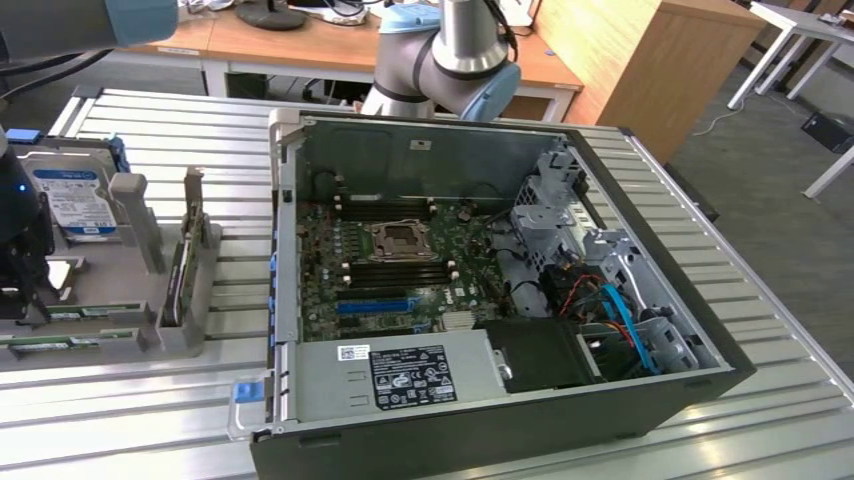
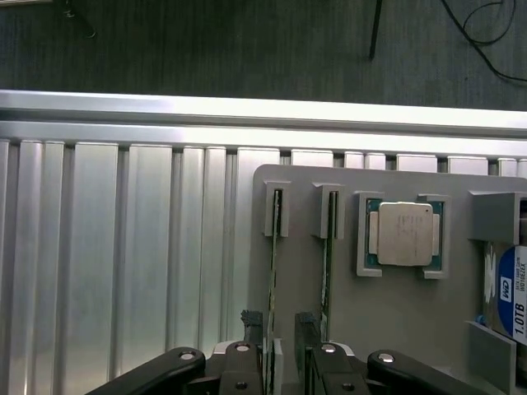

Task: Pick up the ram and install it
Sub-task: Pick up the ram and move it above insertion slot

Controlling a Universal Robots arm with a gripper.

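Exterior view's left: grey holder (image 2: 395,329) on the desk (image 1: 120,420), w/ hard drive (image 1: 70,195) at its far end. The hand (image 2: 280,333) hangs over the holder, released. Its fingers (image 2: 252,322) are apart, w/ the ram (image 2: 273,247) standing on edge betw. them; can't tell if they touch. A 2nd stick (image 2: 328,247) stands just beside, outside one finger, w/ a CPU (image 2: 401,234) in the next pocket. To the right: open PC case (image 1: 694,385); mem slots (image 1: 396,268) by the socket look bare.

Step, IMO: pre-grasp, ram not yet picked. The grasp calls for pads square on the ram's flat faces, clear of the 2nd stick, and a straight pull from its slots.
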